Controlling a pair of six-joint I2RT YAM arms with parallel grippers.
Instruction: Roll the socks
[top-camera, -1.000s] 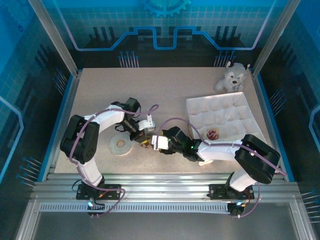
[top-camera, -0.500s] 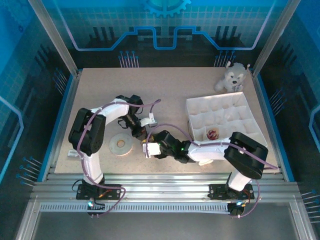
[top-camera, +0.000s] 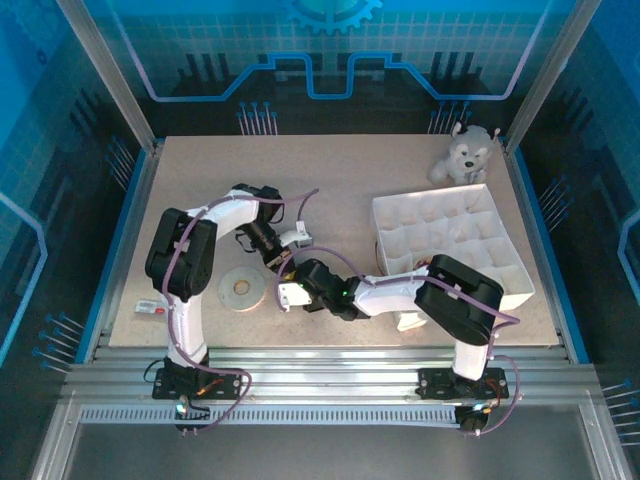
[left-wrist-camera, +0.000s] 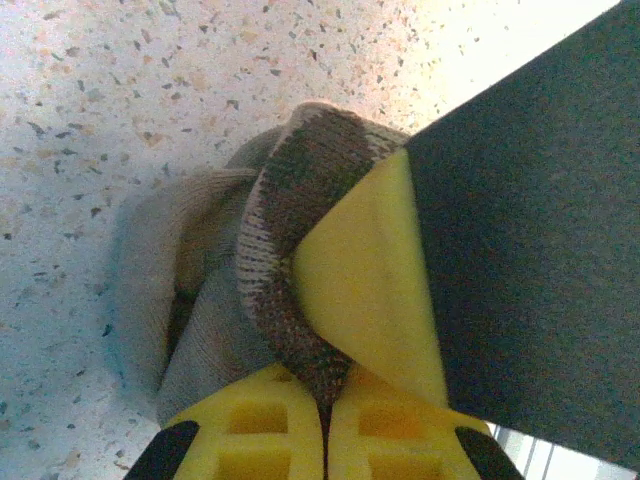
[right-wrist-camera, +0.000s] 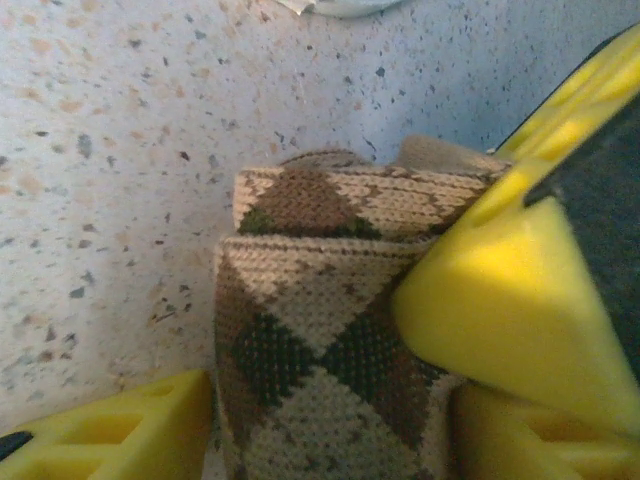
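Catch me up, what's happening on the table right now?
Both arms are on one brown-and-tan argyle knit sock at the middle of the speckled table. The left hand is shut on a fold of it. The right hand's yellow fingers flank the folded part; whether they squeeze it is unclear.

Flat on the speckled surface (top-camera: 330, 170), just left of the right gripper (top-camera: 290, 293): a pale round tape roll (top-camera: 240, 289). Farther left again, near the surface's edge: a small flat label (top-camera: 148, 306), too small to read. Well to the right of the left gripper (top-camera: 283, 268): a white tray (top-camera: 440, 215), split into many small compartments. Beyond the tray's far corner, far right of both grippers: a grey-white plush dog (top-camera: 465, 152), sitting upright, close against the tray rim, touching or not hard to tell.
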